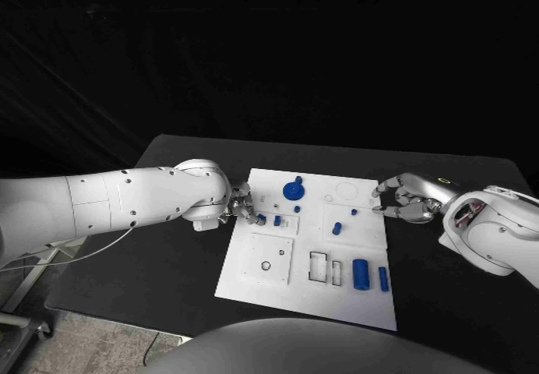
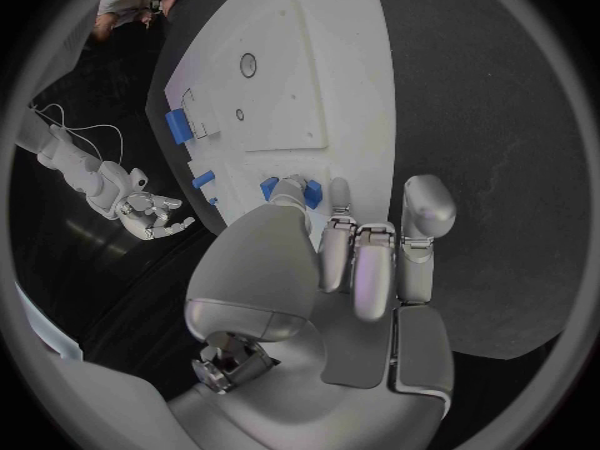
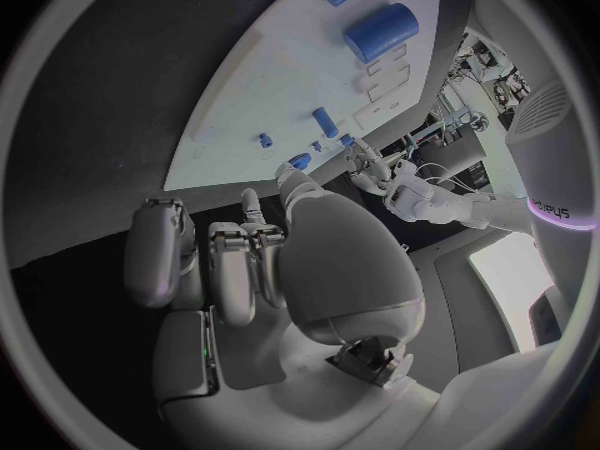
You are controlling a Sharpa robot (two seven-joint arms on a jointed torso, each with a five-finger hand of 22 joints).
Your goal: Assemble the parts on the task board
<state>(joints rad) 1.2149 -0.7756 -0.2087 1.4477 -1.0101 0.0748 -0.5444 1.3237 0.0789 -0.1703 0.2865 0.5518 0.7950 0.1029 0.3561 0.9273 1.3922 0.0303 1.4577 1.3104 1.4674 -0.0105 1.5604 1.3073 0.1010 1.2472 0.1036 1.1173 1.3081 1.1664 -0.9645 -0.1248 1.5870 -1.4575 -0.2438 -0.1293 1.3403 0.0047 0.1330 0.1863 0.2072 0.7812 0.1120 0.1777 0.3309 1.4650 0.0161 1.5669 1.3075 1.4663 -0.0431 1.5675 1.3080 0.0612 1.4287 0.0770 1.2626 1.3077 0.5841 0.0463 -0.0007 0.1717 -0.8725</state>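
The white task board (image 1: 281, 300) lies in the middle of the black table. On it are a round blue part (image 1: 292, 189), an oblong blue part (image 1: 337, 228), a thick blue cylinder (image 1: 361, 273) and a slim blue bar (image 1: 383, 278). My left hand (image 1: 241, 209) is at the board's left edge with its fingers curled. Thumb and finger hover over a small blue part (image 2: 310, 196) on the board (image 2: 313, 90). My right hand (image 1: 399, 201) hovers at the board's right edge, fingers curled in, nothing seen in them. A small blue peg (image 3: 265, 140) stands on the board just ahead of its fingers (image 3: 231, 260).
Rectangular slots (image 1: 320, 267) and a ring mark (image 1: 266, 265) sit in the board's near half. Bare black table (image 1: 168, 273) lies to the left of the board, and more to its right. A white cable (image 1: 79, 253) hangs off the table's left side.
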